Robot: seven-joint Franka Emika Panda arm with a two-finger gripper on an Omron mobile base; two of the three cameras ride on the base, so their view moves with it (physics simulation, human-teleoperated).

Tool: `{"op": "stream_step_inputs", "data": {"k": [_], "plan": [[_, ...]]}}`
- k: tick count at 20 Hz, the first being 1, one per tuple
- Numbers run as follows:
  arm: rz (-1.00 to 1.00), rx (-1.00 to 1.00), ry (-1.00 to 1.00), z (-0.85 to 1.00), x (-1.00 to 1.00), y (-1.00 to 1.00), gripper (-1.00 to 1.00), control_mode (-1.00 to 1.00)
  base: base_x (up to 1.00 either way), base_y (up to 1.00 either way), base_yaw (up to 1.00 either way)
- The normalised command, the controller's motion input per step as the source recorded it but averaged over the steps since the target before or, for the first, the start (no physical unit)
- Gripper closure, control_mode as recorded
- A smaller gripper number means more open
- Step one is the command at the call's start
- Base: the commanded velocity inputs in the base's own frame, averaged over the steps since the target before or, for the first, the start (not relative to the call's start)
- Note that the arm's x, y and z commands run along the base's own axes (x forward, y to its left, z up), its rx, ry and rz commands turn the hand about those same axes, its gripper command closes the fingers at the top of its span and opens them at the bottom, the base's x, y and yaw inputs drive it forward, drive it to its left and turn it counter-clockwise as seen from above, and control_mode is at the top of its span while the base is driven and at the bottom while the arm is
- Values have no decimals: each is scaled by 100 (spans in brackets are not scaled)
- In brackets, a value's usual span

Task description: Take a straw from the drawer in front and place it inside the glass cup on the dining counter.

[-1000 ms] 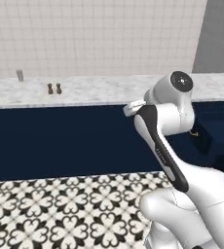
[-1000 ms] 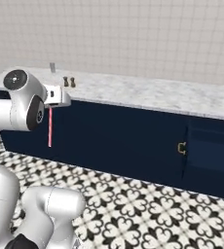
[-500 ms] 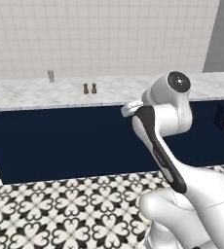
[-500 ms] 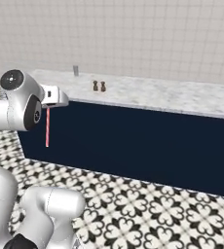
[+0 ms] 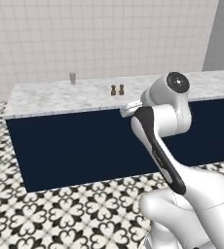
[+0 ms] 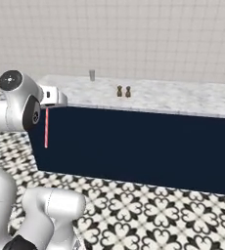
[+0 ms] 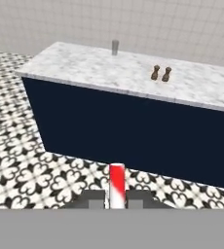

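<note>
While clamped on straw [image 6: 46, 128], hand [image 7: 117, 198] level.

- You face the dining counter [image 5: 50, 97], which runs across the view ahead of the arm, with the tiled floor [image 5: 60, 204] between you and its base.
- The glass cup [image 5: 72, 78] stands on the counter top near its far edge, toward the left end.
- The two shakers [image 5: 117, 90] stand side by side on the same top, to the right of the cup and nearer to you.
- The wall [image 5: 99, 34] rises behind the counter.
- The straw [image 6: 46, 128] hangs upright below the gripper [image 6: 48, 105], in front of the counter's left end.
</note>
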Motion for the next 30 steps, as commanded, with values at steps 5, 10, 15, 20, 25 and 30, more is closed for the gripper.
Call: {"op": "stream_step_inputs", "data": {"k": [5, 10, 15, 20, 25, 30], "plan": [[0, 0, 0, 0, 0, 0, 100, 100, 42, 100, -30], [0, 0, 0, 0, 0, 0, 100, 100, 41, 100, -32], [0, 0, 0, 0, 0, 0, 100, 100, 39, 100, -36], [0, 0, 0, 0, 0, 0, 100, 100, 17, 100, -38], [0, 0, 0, 0, 0, 0, 100, 100, 0, 100, -40], [0, 0, 0, 0, 0, 0, 100, 100, -4, 100, -40]]}}
